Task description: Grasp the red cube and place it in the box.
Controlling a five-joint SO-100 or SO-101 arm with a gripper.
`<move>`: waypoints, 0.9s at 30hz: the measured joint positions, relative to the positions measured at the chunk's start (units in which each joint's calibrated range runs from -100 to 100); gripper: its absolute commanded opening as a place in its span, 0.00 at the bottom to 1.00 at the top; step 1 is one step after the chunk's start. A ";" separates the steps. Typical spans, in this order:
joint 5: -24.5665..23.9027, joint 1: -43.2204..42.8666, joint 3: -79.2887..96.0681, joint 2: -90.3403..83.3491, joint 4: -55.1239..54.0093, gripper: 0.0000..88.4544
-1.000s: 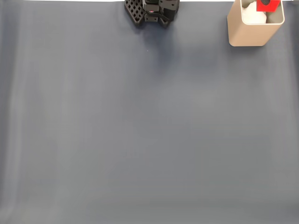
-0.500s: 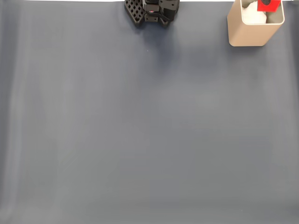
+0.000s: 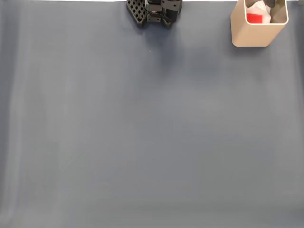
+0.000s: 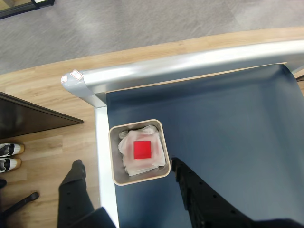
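The red cube (image 4: 142,149) lies inside the beige box (image 4: 114,159), flat on crumpled white paper. In the fixed view the box (image 3: 256,35) stands at the table's far right corner, and the cube (image 3: 254,18) shows low inside its opening. My gripper (image 4: 126,164) hangs above the box, open, with one black finger (image 4: 76,187) to the left of the box and the other black finger (image 4: 199,190) to the right. Nothing is between them; the cube is free of both.
The box sits close to the table's corner, by the silver edge rail (image 4: 190,59) and the white side strip (image 4: 100,142). Wooden floor and a pair of shoes (image 4: 7,156) lie beyond. The arm's black base (image 3: 154,10) stands at the far middle of the dark mat (image 3: 142,133).
The red cube was up at the box's rim in the gripper; now it has dropped down inside the box and the gripper has let go.
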 measured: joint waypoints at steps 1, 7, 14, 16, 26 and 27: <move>0.00 0.00 0.00 0.00 0.00 0.51; -0.20 0.08 1.37 -0.36 -1.06 0.53; -0.15 0.08 2.73 -1.34 -1.71 0.54; -0.20 0.15 2.73 -1.34 -1.79 0.54; 0.00 0.83 2.73 -1.34 -2.52 0.29; 0.10 1.28 2.73 -1.34 -2.52 0.24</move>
